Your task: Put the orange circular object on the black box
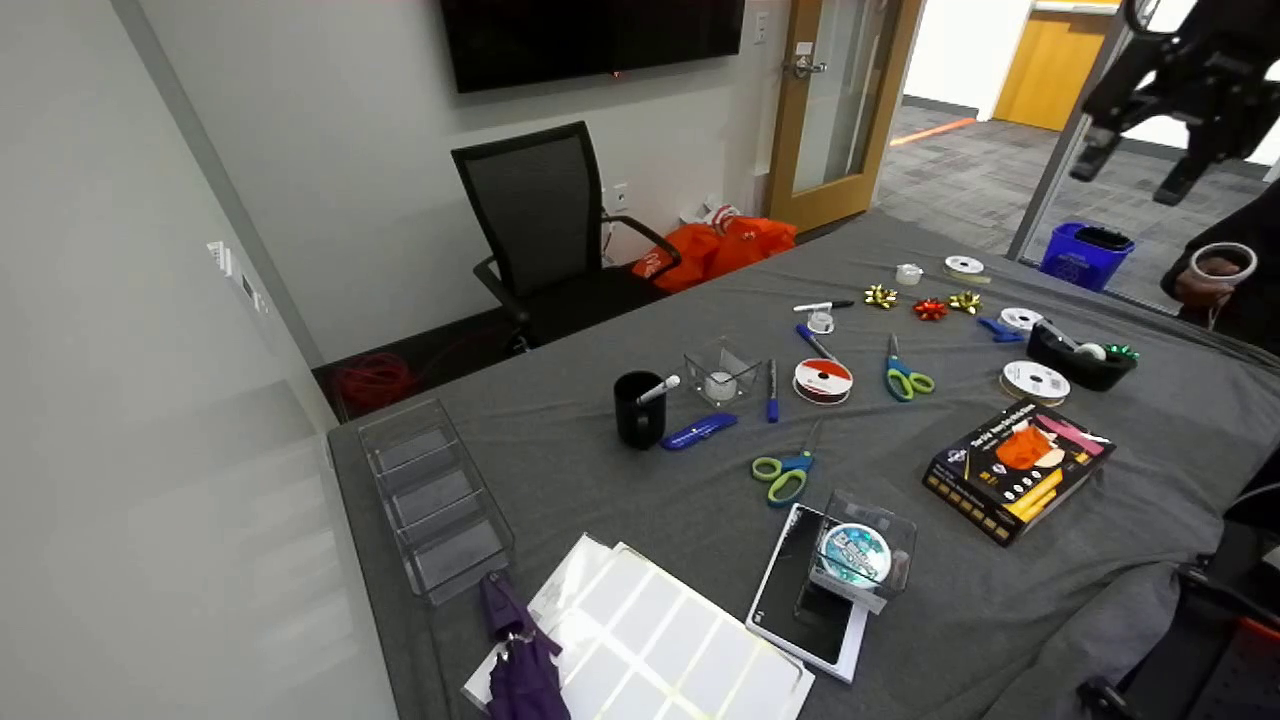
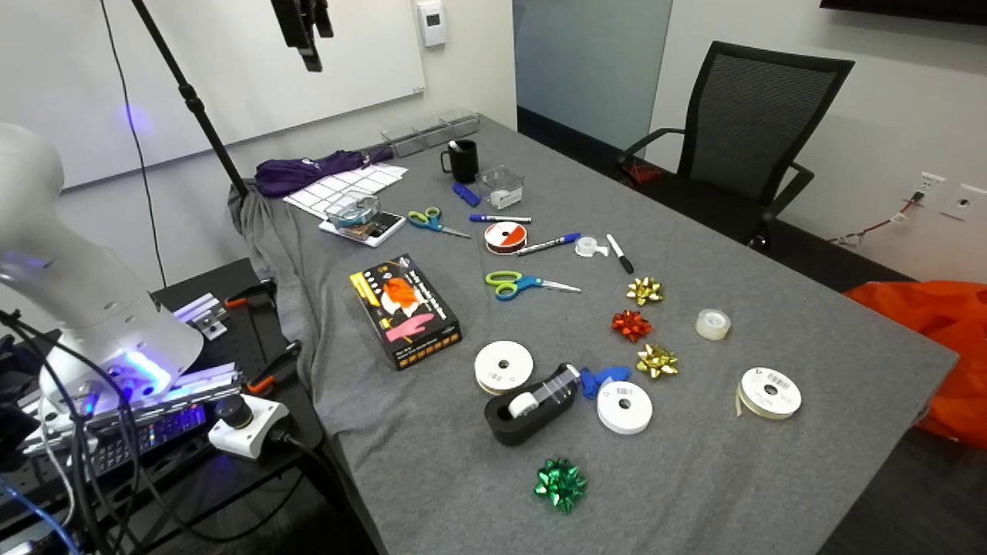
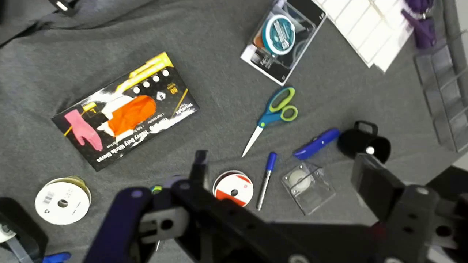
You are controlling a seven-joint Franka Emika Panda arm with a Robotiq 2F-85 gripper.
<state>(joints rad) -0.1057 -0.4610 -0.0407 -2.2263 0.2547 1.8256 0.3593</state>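
The dark pincer (image 3: 283, 160) is released — spread wide, higher than the black box (image 3: 125, 111). The orange disc (image 3: 234, 188), flat and round with a white band, lies near the box on wrinkled grey cloth (image 2: 432, 462); free cloth runs between them. The wrist view gives the box's flat, shiny top — both exterior views add its printed side walls. In an exterior view, a white arm (image 2: 100, 297) stands beyond the cloth's edge nearest the box.
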